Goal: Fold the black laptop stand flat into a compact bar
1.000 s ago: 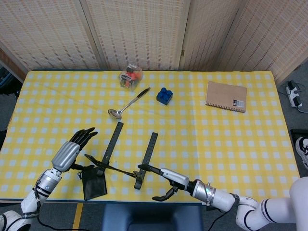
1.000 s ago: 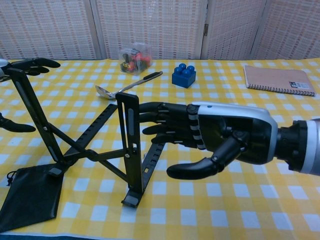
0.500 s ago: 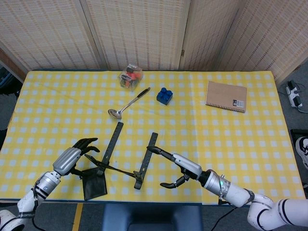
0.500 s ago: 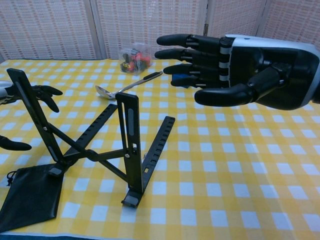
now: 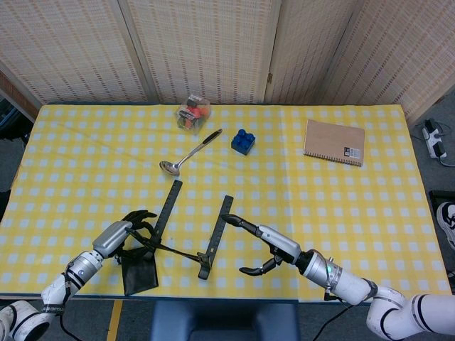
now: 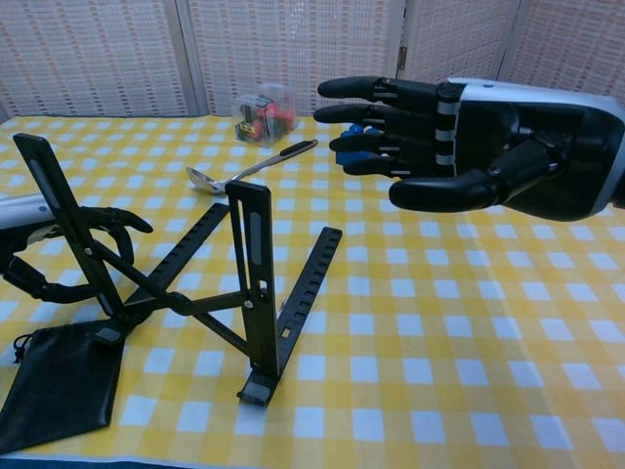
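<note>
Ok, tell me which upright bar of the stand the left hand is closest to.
The outer upright bar, the one above the black pouch; the left hand curls around it.

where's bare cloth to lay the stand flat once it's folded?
Widest bare patch: right half of the table, below the notebook and beyond the right hand. The far-left cloth, left of the spoon, is bare too. Crowded: front-left, around the laptop stand, black pouch and left hand.
</note>
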Robot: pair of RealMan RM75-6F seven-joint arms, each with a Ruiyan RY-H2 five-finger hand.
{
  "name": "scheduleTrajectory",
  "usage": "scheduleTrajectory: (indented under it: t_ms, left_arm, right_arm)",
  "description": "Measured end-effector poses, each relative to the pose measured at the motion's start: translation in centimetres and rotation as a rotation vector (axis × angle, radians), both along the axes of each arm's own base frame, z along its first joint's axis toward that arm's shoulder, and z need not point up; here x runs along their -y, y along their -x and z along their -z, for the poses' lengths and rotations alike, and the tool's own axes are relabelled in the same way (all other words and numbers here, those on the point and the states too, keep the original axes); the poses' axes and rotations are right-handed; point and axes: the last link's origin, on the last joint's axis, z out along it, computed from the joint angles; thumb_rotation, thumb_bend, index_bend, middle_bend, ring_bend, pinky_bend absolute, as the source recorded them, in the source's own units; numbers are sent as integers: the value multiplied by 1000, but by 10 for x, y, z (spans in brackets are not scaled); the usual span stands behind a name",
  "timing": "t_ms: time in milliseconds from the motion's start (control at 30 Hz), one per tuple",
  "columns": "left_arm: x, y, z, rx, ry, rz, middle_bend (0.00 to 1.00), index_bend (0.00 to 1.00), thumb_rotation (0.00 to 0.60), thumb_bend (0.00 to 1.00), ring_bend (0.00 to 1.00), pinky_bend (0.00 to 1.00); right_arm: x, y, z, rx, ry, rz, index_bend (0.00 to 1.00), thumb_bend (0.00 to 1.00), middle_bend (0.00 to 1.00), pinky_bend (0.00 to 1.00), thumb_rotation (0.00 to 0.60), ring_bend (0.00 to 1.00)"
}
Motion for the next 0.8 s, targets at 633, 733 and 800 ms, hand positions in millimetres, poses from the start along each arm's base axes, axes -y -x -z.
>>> scheduleTrajectory:
  t_ms: [633, 733, 800]
  left_arm:
    - [0, 8, 4, -10, -19, -26, 189, 540, 600, 415, 37, 6]
    - [-1, 9, 4, -12, -21, -29, 194, 547, 600, 421, 38, 6]
    - [-1, 9, 4, -11, -23, -32, 196, 547, 600, 421, 39, 6]
  right_arm:
    - [2, 6, 4, -3, -6, 21, 0, 314, 1, 0, 600, 23]
    - [2, 7, 4, -3, -6, 24, 0, 314, 1, 0, 600, 23]
    - [2, 7, 4, -4, -7, 23, 0, 314, 1, 0, 600, 23]
